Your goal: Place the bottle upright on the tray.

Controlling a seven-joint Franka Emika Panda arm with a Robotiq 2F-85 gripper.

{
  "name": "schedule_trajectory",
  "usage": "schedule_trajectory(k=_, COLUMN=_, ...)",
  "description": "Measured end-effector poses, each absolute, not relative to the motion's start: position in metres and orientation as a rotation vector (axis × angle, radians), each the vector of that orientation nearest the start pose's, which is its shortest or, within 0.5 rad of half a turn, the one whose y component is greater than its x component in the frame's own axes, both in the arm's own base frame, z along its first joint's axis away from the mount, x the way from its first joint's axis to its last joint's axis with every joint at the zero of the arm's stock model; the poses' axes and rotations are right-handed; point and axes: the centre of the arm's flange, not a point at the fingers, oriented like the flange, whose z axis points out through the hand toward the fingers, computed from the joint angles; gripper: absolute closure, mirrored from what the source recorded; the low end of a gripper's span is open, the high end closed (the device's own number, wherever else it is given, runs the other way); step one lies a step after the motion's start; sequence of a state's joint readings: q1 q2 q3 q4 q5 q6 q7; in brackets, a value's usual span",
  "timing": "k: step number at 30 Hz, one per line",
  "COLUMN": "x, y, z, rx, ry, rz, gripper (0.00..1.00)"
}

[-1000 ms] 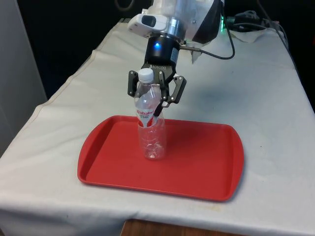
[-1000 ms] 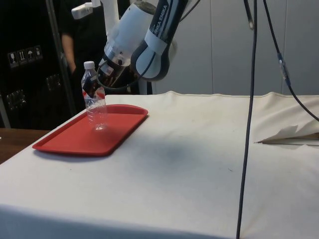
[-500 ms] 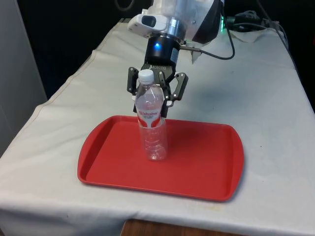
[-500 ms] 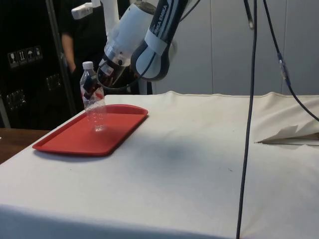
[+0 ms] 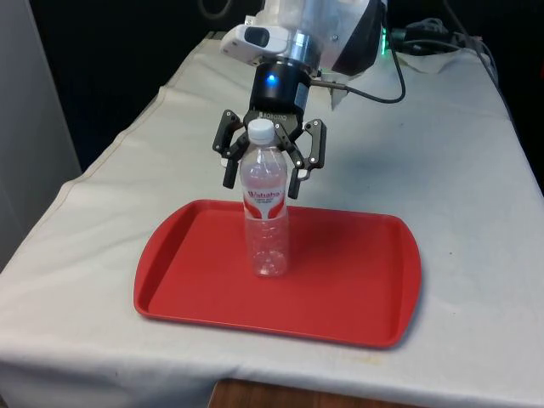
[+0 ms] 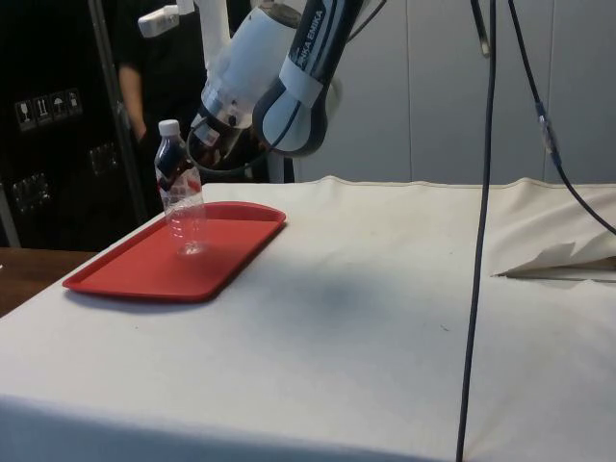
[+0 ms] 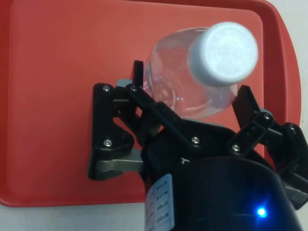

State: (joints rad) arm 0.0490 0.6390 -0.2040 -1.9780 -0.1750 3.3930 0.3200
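A clear plastic bottle (image 5: pixel 266 217) with a white cap and a red label stands upright on the red tray (image 5: pixel 357 280), near its middle. My gripper (image 5: pixel 261 183) hangs behind the bottle's upper part, open, with a finger on each side and gaps to the plastic. In the side view the bottle (image 6: pixel 181 192) stands on the tray (image 6: pixel 144 265) just in front of the gripper (image 6: pixel 190 159). From the wrist, the cap (image 7: pixel 222 47) sits between the spread fingers (image 7: pixel 139 77) over the tray (image 7: pixel 62 72).
The tray lies near the table's front edge on the white cloth (image 5: pixel 476 195). Black cables (image 6: pixel 481 192) hang down in the side view, with a fold of cloth (image 6: pixel 563 260) at the right. A person in dark clothes (image 6: pixel 144 58) stands behind the table.
The fingers have spread apart and let go of the bottle. The bottle, which leaned slightly in the grip, now stands straight on the tray. The arm has barely moved.
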Motion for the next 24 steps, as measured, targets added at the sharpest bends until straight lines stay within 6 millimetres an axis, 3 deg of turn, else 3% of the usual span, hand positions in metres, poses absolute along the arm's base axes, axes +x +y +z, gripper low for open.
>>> schedule_trajectory(k=13, x=0.653, y=-0.068, z=0.237, rx=-2.944, ry=0.294, rz=-1.222, gripper=0.00)
schedule_trajectory(k=24, x=0.655, y=-0.070, z=0.251, rx=-2.929, ry=0.298, rz=-1.252, gripper=0.00)
